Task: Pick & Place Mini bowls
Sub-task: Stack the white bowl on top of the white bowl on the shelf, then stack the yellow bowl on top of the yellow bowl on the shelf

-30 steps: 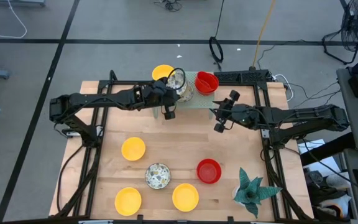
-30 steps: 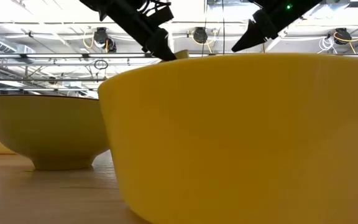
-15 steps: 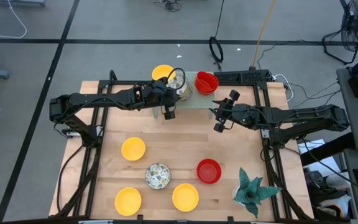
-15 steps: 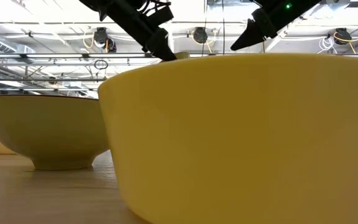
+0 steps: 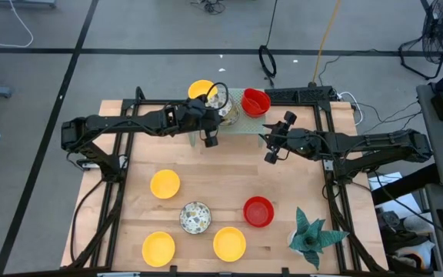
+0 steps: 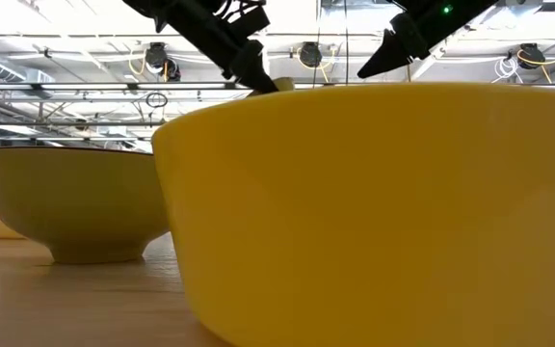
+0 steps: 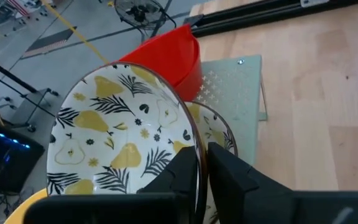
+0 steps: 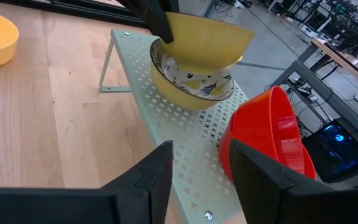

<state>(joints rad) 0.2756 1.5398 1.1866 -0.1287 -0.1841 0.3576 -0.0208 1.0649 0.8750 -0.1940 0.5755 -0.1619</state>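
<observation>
My left gripper (image 5: 212, 110) is at the table's far edge, above the pale green rack (image 5: 241, 123), and is shut on a mini bowl (image 7: 114, 137), white with a pear-and-leaf pattern inside and yellow outside (image 8: 207, 40). Right under it a second patterned bowl (image 8: 191, 84) sits on the rack. A red bowl (image 5: 256, 101) leans tilted on the rack beside them. My right gripper (image 8: 197, 180) is open and holds nothing, and it hovers just right of the rack (image 8: 166, 124). Loose bowls lie near the table's near edge: three yellow (image 5: 164, 184), a patterned one (image 5: 195, 217) and a red one (image 5: 258, 211). My left gripper pinches the rim (image 7: 196, 146) of the patterned bowl, one finger (image 7: 182, 168) inside the hollow and one finger (image 7: 229, 168) on the outer wall. The bowl is tilted. Its underside reaches into the bowl below, and whether they touch I cannot tell.
A yellow bowl (image 5: 202, 90) sits at the far edge, on the rack's left end. A spiky green plant (image 5: 310, 237) stands at the near right corner. In the low view a yellow bowl (image 6: 374, 212) close to the camera hides most of the table. Bare wood lies mid-table.
</observation>
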